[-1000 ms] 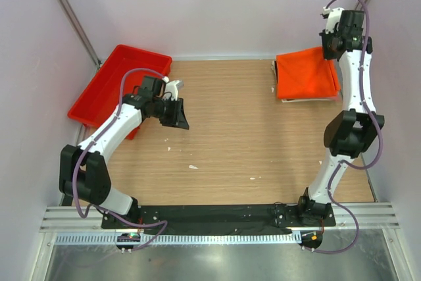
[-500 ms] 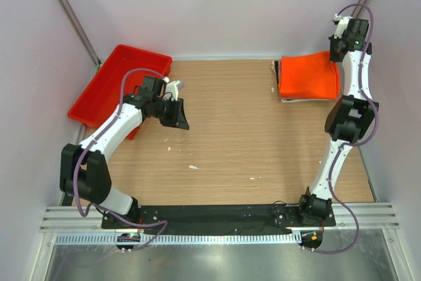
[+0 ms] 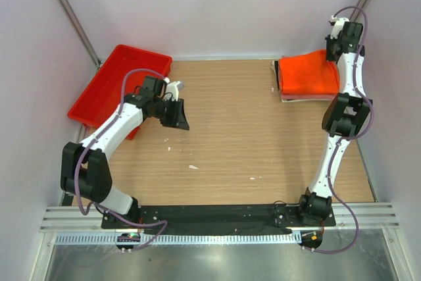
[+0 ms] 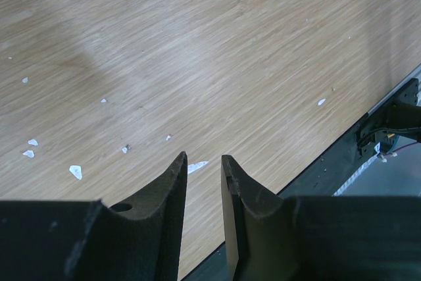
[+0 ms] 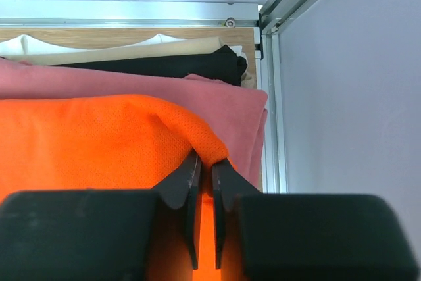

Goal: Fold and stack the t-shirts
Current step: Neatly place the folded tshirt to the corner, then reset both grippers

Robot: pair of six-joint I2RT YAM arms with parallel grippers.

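The orange t-shirt (image 3: 308,76) lies folded on a stack at the far right corner of the table. In the right wrist view the orange t-shirt (image 5: 85,143) rests on the dusty pink t-shirt (image 5: 131,83). My right gripper (image 5: 206,159) pinches a raised fold at the orange shirt's far right corner, its jaws only a sliver apart; from above the right gripper (image 3: 332,54) hangs over that corner. My left gripper (image 3: 177,115) hovers over bare wood at the left, and the left gripper (image 4: 204,156) stands open with nothing between its fingers.
A red plastic tray (image 3: 105,87) sits at the far left edge. Below the pink shirt lie black (image 5: 191,64), beige and white folded cloths. A metal frame post (image 5: 270,97) and the side wall stand close by the stack. White specks (image 4: 75,172) dot the wood.
My right arm has lowered toward the stack, and the orange shirt's raised far corner has come down flatter onto the stack. The left arm has not moved.
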